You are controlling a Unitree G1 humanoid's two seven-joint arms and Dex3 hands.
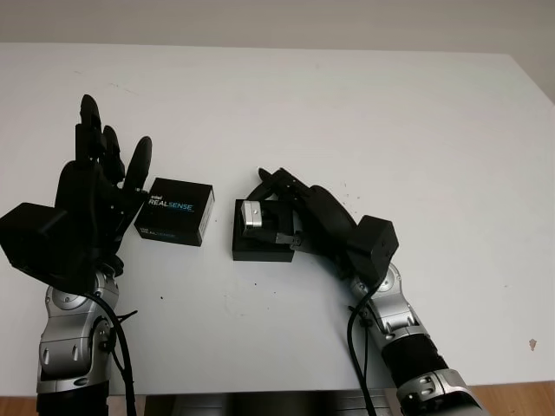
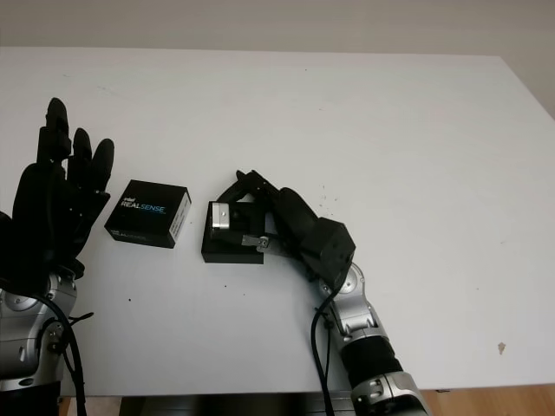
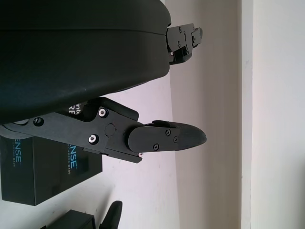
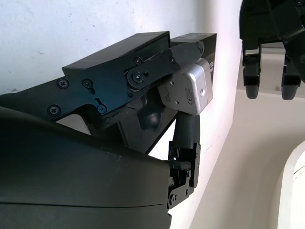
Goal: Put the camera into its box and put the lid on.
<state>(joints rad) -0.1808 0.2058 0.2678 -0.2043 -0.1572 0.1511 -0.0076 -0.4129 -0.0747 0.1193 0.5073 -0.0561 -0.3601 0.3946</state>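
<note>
My right hand (image 1: 276, 208) is shut on the silver camera (image 1: 251, 215), holding it over the open black box (image 1: 260, 247) in the middle of the table. In the right wrist view the camera (image 4: 187, 90) sits between black fingers (image 4: 143, 71), just above the box (image 4: 119, 55). The lid (image 1: 176, 211), black with REALSENSE lettering, lies on the table just left of the box. My left hand (image 1: 100, 186) is open, raised at the left beside the lid. The left wrist view shows the lid (image 3: 43, 169) below that hand's fingers (image 3: 162, 136).
The white table (image 1: 390, 130) stretches wide to the right and far side. Its front edge runs close to both arms' bases.
</note>
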